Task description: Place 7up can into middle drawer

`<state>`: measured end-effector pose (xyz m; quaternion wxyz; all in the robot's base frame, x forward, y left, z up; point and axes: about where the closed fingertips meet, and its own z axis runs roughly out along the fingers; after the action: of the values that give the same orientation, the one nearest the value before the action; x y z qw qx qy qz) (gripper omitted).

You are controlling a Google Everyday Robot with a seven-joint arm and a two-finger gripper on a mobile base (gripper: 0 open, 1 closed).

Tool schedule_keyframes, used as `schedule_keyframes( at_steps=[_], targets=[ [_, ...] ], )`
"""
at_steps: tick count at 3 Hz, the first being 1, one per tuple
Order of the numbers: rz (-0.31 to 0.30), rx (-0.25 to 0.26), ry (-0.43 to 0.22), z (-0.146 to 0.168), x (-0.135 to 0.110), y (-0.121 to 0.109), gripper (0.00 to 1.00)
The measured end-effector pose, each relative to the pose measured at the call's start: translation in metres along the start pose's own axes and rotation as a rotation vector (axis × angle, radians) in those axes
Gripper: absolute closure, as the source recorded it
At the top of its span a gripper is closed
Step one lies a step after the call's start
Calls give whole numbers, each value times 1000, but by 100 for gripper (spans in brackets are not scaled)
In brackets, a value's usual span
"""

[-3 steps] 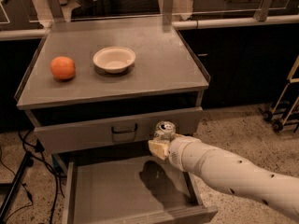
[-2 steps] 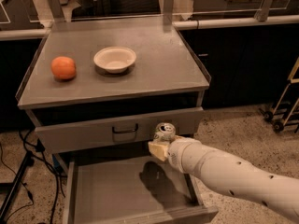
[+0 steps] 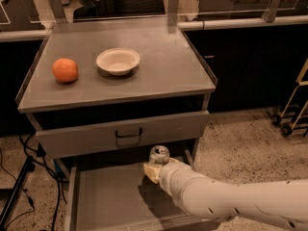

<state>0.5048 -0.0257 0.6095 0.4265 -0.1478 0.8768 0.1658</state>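
The 7up can (image 3: 159, 155) shows its shiny silver top, upright, over the back right part of the open middle drawer (image 3: 106, 201). My gripper (image 3: 155, 166) is at the end of the white arm that reaches in from the lower right, and it is shut on the can, holding it above the drawer's flat grey floor. One pale fingertip (image 3: 149, 170) shows to the left of the can; the can's lower body is hidden behind the gripper.
The top drawer (image 3: 120, 134) with a dark loop handle is shut above the can. An orange (image 3: 65, 70) and a white bowl (image 3: 118, 61) sit on the cabinet top (image 3: 168, 71). Cables (image 3: 19, 177) hang at left; a wheeled cart (image 3: 291, 119) stands at right.
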Motion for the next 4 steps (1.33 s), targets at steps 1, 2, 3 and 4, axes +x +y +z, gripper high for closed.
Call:
schedule_keyframes(
  at_steps=[1,2,3,4],
  targets=[
    [1,2,-3,0,0,0,100],
    [38,23,15,12,18,6,100],
    [80,59,35,45,51,12,100],
    [81,60,35,46,51,11,100]
  ],
)
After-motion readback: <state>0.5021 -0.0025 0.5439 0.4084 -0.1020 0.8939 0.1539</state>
